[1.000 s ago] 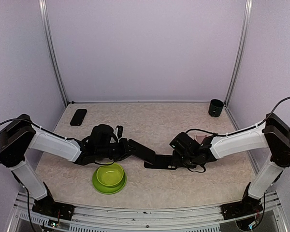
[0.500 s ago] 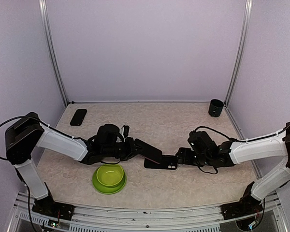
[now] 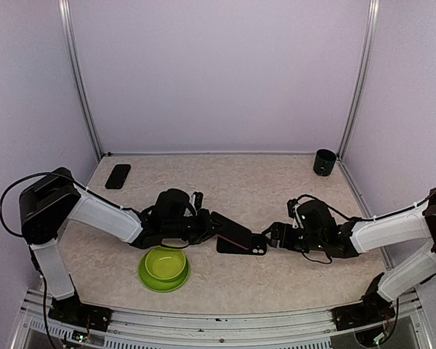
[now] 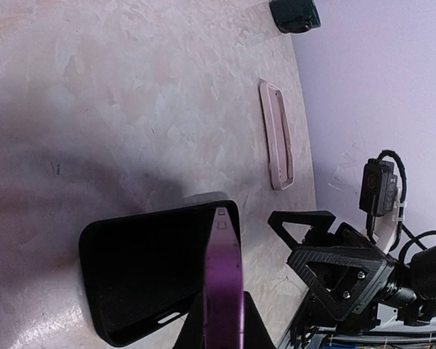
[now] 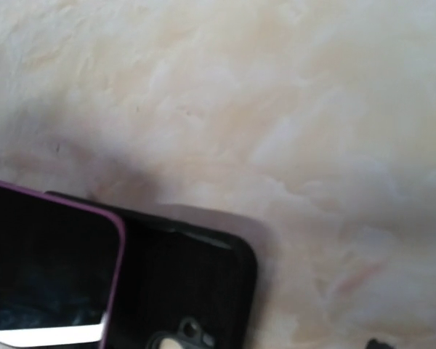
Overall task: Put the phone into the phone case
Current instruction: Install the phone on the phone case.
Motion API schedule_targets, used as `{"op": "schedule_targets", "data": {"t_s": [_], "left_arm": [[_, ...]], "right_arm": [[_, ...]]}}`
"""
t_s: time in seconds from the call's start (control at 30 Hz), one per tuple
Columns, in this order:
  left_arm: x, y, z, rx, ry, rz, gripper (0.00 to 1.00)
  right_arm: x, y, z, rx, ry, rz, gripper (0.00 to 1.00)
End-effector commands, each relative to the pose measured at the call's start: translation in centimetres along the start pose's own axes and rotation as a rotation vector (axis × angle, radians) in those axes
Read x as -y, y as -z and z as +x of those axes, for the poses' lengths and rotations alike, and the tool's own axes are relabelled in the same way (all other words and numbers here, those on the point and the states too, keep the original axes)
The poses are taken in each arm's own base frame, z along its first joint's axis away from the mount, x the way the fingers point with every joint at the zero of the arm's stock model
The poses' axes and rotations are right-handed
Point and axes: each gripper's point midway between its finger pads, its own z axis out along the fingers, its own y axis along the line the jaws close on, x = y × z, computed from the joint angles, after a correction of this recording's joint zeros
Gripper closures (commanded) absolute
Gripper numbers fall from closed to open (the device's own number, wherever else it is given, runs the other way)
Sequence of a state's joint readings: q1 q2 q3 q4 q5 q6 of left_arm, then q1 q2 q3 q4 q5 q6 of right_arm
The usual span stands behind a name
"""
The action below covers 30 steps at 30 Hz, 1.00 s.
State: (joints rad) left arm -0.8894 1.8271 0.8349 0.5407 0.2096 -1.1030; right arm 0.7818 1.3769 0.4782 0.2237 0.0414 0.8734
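Note:
My left gripper (image 3: 212, 227) is shut on a purple-edged phone (image 3: 232, 234) and holds it tilted, its far end down over the black phone case (image 3: 248, 248). In the left wrist view the phone (image 4: 224, 280) stands edge-on above the open case (image 4: 145, 269), which lies flat on the table. My right gripper (image 3: 275, 237) sits just off the case's right end, apart from it, and looks open and empty. The right wrist view shows the phone's corner (image 5: 43, 269) over the case (image 5: 196, 283) with its camera cut-out.
A green bowl (image 3: 163, 267) sits near the front, under the left arm. A second dark phone (image 3: 118, 176) lies at the back left. A dark cup (image 3: 324, 161) stands at the back right. A pink case (image 4: 276, 134) lies beyond the black one.
My left gripper has carried the phone rightwards and down over the black case. My right gripper has let go of the case and drawn back to the right.

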Motion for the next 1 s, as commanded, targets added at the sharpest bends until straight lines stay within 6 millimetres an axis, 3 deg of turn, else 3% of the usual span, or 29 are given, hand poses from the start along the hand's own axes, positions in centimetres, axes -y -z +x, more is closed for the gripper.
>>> {"op": "schedule_targets", "data": {"t_s": [0.0, 0.4, 0.97], "left_arm": [[3.2, -0.6, -0.8, 0.021, -0.004, 0.102, 1.0], [3.5, -1.7, -0.1, 0.002, 0.035, 0.115, 1.0], [2.2, -3.0, 0.8, -0.015, 0.084, 0.093, 1.0]], "right_arm": [[-1.0, -0.8, 0.3, -0.019, 0.006, -0.065, 0.13], [-1.2, -1.5, 1.0, -0.043, -0.012, -0.094, 0.13], [-0.8, -2.0, 2.1, -0.071, -0.042, -0.107, 0.13]]}}
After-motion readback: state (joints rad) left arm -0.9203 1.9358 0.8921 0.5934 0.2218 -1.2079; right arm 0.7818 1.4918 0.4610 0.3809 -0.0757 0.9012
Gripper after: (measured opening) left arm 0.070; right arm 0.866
